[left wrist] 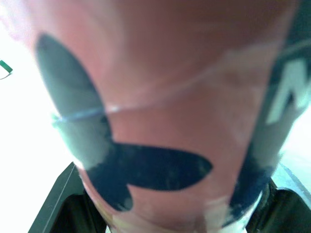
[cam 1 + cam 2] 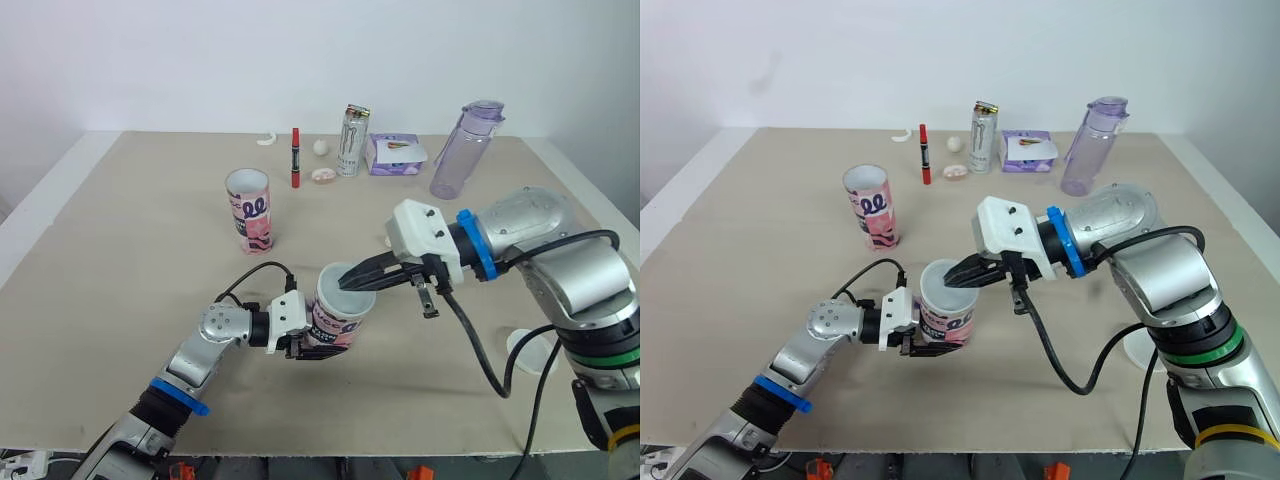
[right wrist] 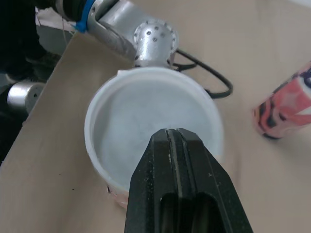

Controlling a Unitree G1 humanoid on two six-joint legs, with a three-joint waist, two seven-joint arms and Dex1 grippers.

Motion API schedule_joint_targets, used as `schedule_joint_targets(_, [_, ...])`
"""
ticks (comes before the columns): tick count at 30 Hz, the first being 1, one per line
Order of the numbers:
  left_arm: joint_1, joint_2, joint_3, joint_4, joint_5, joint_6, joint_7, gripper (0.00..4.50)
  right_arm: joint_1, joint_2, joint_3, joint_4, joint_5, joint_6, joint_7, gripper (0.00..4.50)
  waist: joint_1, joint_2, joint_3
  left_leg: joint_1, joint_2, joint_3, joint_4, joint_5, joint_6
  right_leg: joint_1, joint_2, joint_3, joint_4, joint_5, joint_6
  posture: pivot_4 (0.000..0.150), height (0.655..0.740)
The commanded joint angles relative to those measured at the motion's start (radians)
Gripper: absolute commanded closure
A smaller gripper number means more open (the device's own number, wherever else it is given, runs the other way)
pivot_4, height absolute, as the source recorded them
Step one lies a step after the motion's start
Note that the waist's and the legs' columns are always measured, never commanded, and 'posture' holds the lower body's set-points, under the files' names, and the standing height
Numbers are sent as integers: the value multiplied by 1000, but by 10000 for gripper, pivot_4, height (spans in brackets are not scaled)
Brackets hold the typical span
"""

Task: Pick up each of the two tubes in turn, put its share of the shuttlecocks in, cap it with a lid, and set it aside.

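In the head view, the left pincer (image 2: 303, 338) is clamped on the lower part of a pink-printed tube (image 2: 335, 318) at the lower centre of the frame. It holds the tube standing on the counter (image 2: 130, 240), presumably so the other arm has a steady target. The tube's long axis is close to upright, leaning a little toward the right of the frame, with its white lid facing up. The right pincer (image 2: 347, 283) reaches in from the right, its black tips pressed together at that lid, where I would expect them for pressing it down. The second tube (image 2: 248, 208) stands upright in the upper left, mouth open. A white lid (image 2: 528, 352) lies flat at the lower right, ready for capping.

In the left wrist view, the tube's printed wall (image 1: 165, 97) sits very close, with a black finger (image 1: 56, 199) on either side of it.

In the right wrist view, the closed tips (image 3: 177, 138) hang over the tube's white lid (image 3: 97, 111). I cannot make out any shuttlecock between them, nor tell what lies under the pale lid.
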Motion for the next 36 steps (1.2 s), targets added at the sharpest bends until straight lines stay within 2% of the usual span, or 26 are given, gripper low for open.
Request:
schedule_joint_targets(1, [18, 36, 2, 80, 70, 37, 35, 16323, -1, -9, 96, 24, -119, -68, -1, 44103, -1, -3, -2, 3, 1, 0, 0, -1, -2, 1, -1, -1, -1, 0, 0, 1500, 7400])
schedule_joint_targets(8, [18, 38, 4, 83, 73, 34, 41, 16323, -29, 24, 182, 45, -197, -125, 11, 44103, -15, -5, -3, 5, 2, 1, 0, -3, -5, 1, -5, -4, -5, 0, -1, 1500, 7400])
schedule_joint_targets(9, [18, 37, 3, 83, 73, 33, 42, 16323, -36, 35, 191, 48, -201, -114, 12, 44103, -16, -5, -3, 8, 2, 2, 0, -3, -6, 1, -14, -11, -6, 0, -1, 1500, 7400])
schedule_joint_targets(12, [18, 34, 0, 84, 75, 29, 46, 16323, -66, 75, 205, 60, -188, -34, 7, 44103, -16, -3, -4, 8, 2, 3, -1, -4, -6, 1, -18, -17, -11, 0, -1, 1500, 7400])
schedule_joint_targets(15, [18, 32, 0, 85, 78, 26, 46, 16323, -98, 96, 209, 63, -171, 40, 16, 44103, -17, -4, -4, 9, 8, 5, -2, -4, -6, 1, -31, -36, -20, 2, -4, 1500, 7400])
schedule_joint_targets(20, [20, 34, 3, 83, 80, 23, 49, 16323, -153, 106, 238, 74, -155, 169, 46, 44103, -16, -3, -4, 9, 15, 11, -2, -4, -6, -1, -40, -52, -26, 4, -8, 1500, 7400])
schedule_joint_targets(22, [23, 36, 6, 80, 79, 24, 51, 16323, -156, 110, 234, 76, -148, 192, 45, 44103, -15, -3, -4, 9, 17, 15, -4, -4, -6, -3, -48, -62, -27, 6, -11, 1500, 7400])
schedule_joint_targets(26, [28, 41, 14, 68, 74, 27, 53, 16323, -146, 147, 114, 99, -72, 196, 20, 44103, -13, -3, -4, 9, 16, 17, -5, -4, -6, -4, -55, -74, -28, 6, -11, 1500, 7400])
schedule_joint_targets(30, [29, 48, 27, 53, 62, 37, 51, 16323, -106, 132, -102, 155, 29, 133, 5, 44103, -11, -5, 0, 6, 15, 19, -6, -4, -6, -5, -55, -77, -28, 7, -11, 1500, 7400])
schedule_joint_targets(36, [23, 56, 37, 40, 50, 44, 39, 16323, 33, 55, -309, 143, 161, 150, -9, 44103, 11, -6, 1, -2, 12, 17, -4, -3, -4, -12, -54, -77, -28, 33, 0, 1500, 7400])
